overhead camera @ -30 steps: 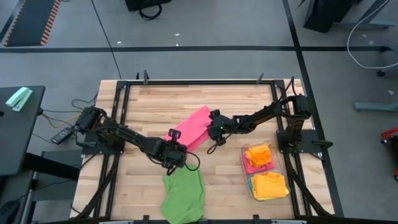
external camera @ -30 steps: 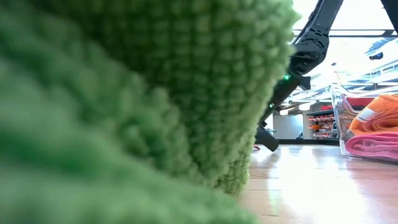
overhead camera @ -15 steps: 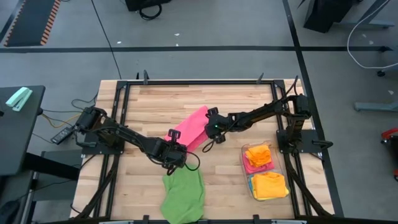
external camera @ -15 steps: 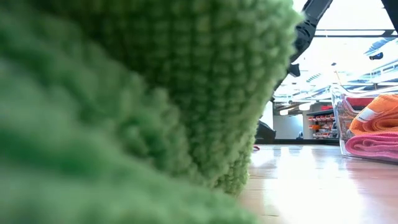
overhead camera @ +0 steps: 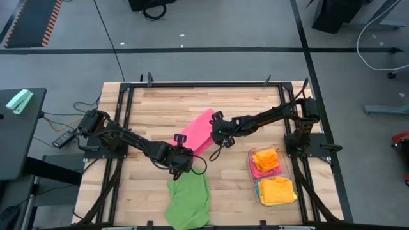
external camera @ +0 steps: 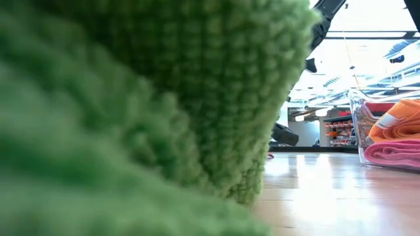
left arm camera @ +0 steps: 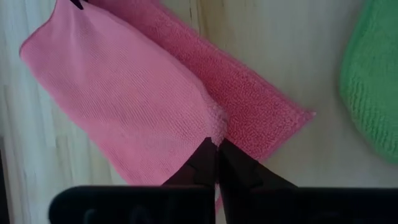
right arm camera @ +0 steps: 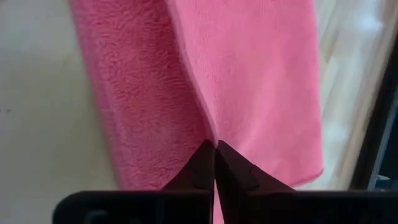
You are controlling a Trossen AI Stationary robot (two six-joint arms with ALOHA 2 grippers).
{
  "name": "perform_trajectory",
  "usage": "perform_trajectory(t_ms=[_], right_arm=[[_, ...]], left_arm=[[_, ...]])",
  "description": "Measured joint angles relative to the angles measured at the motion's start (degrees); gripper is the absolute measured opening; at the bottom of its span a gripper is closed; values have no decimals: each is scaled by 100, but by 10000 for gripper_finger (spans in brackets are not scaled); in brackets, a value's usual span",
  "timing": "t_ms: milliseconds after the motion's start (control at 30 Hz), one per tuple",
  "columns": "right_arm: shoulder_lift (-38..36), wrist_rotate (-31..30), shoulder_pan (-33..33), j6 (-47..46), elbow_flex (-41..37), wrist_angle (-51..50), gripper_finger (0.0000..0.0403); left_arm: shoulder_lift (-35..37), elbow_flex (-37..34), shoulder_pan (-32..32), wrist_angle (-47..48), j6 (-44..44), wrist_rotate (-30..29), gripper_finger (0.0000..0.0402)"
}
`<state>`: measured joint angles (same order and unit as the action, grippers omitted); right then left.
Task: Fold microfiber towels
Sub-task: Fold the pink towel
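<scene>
Your left gripper (left arm camera: 216,144) is clenched on a corner of the pink towel (overhead camera: 199,130), and your right gripper (right arm camera: 215,146) is pinched tight on the same towel's edge. That towel lies partly folded mid-table. The green towel (overhead camera: 188,200) sits at the table's near edge; orange towels (overhead camera: 277,190) fill the clear bin (overhead camera: 255,187)

One towel (overhead camera: 199,130) lies mid-table; a second towel (overhead camera: 188,200) sits at its six o'clock; the bin (overhead camera: 273,176), holding folded towels, at four o'clock.
</scene>
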<state>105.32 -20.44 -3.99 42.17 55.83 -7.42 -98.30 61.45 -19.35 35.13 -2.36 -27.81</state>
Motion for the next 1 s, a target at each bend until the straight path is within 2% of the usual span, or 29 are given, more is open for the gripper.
perform_trajectory(t_ms=[133,333,600,833,1000], right_arm=[[0,88,0,-62,0,-13,8],[-6,-62,2,124,-2,-23,5],[-346,-62,3,107,-8,-275,6],[-401,256,7,-233,-2,-719,8],[-380,494,7,-339,-9,-832,9]], left_arm=[[0,0,-2,-59,-4,2,11],[0,0,-40,-101,-41,4,30],[0,0,-90,-170,-19,32,10],[0,-2,-70,-484,3,180,35],[-60,-2,-70,-608,-2,347,27]])
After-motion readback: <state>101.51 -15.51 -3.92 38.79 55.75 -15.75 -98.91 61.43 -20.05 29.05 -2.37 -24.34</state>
